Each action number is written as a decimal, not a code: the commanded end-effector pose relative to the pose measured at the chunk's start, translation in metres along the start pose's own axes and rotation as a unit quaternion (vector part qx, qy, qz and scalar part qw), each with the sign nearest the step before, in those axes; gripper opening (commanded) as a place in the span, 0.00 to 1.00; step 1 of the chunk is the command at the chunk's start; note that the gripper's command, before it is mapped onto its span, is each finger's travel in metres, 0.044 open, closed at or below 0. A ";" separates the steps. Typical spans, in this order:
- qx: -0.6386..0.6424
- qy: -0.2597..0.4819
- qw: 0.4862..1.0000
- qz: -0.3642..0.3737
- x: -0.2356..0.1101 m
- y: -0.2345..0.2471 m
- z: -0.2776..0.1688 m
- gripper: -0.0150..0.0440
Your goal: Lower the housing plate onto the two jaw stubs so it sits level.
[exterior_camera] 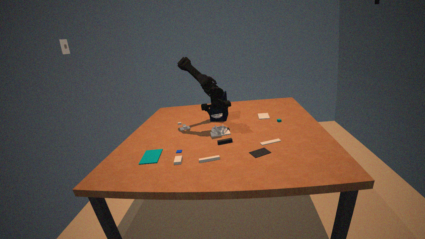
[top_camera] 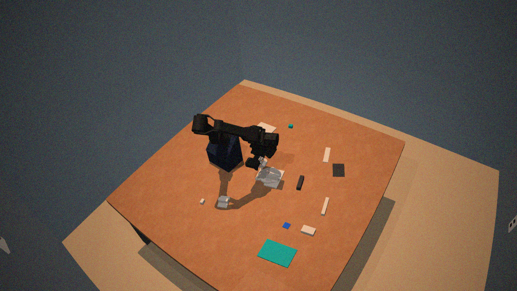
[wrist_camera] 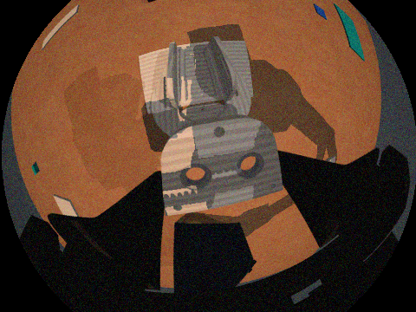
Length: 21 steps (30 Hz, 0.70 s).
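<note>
My gripper [top_camera: 261, 160] [exterior_camera: 216, 114] [wrist_camera: 218, 166] is shut on the housing plate [top_camera: 263, 162] [exterior_camera: 216, 116] [wrist_camera: 225, 145], a pale grey plate with a rounded edge and two round holes. It holds the plate raised, on the arm's side of the base [top_camera: 276, 184] [exterior_camera: 220, 135] [wrist_camera: 152, 74]. Two jaws stand on the base, the left jaw [wrist_camera: 172, 71] and the right jaw [wrist_camera: 222, 74] in the wrist view. The plate is apart from them in the exterior view. In the wrist view it hides the near end of the base, and the stubs cannot be made out.
A grey stepped block [top_camera: 223, 202] [exterior_camera: 184, 127] and small white block [top_camera: 202, 201] [exterior_camera: 179, 123] lie to one side. A black bar [top_camera: 299, 182] [exterior_camera: 224, 141] lies beyond the base. A teal plate [top_camera: 277, 253] [exterior_camera: 150, 156] and white bar [top_camera: 324, 206] [exterior_camera: 209, 159] lie farther away.
</note>
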State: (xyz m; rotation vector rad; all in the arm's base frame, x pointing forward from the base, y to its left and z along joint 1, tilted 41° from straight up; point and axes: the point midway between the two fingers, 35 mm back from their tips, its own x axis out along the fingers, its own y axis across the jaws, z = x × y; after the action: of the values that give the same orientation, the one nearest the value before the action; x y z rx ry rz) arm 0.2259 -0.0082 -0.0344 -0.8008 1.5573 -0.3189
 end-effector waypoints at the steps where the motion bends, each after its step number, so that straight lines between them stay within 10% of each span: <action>1: -0.001 -0.001 1.000 -0.002 0.000 -0.001 0.000 0.85; 21: 0.000 -0.001 1.000 -0.002 0.007 -0.001 0.001 0.85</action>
State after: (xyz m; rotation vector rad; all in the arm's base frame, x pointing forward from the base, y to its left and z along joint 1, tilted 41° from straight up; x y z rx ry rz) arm 0.2271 -0.0105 -0.0369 -0.7969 1.5538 -0.3204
